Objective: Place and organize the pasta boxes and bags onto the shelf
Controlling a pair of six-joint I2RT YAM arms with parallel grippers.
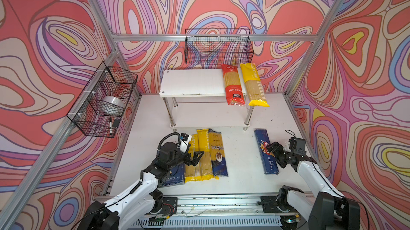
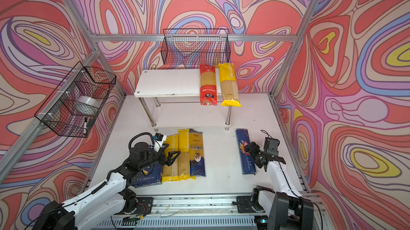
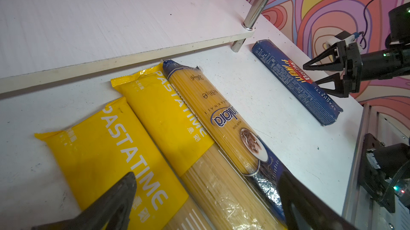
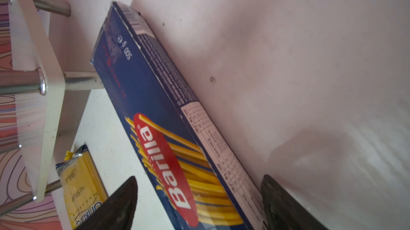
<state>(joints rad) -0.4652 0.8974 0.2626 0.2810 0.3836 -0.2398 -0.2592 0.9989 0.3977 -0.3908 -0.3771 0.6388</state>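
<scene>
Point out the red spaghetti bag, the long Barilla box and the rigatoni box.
red spaghetti bag (image 1: 232,84), in a top view, clear middle window
long Barilla box (image 1: 269,164), in a top view, lettered near end
rigatoni box (image 1: 176,173), in a top view, visible blue face

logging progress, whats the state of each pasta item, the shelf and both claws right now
red bag, on shelf top tier, overhanging front
shelf yellow bag, beside it, overhanging too
loose yellow bags, flat on table
dark blue bag, flat beside them
rigatoni box, on table under left arm
spaghetti box, flat, between right claw jaws
left claw, open over bags
right claw, open
</scene>
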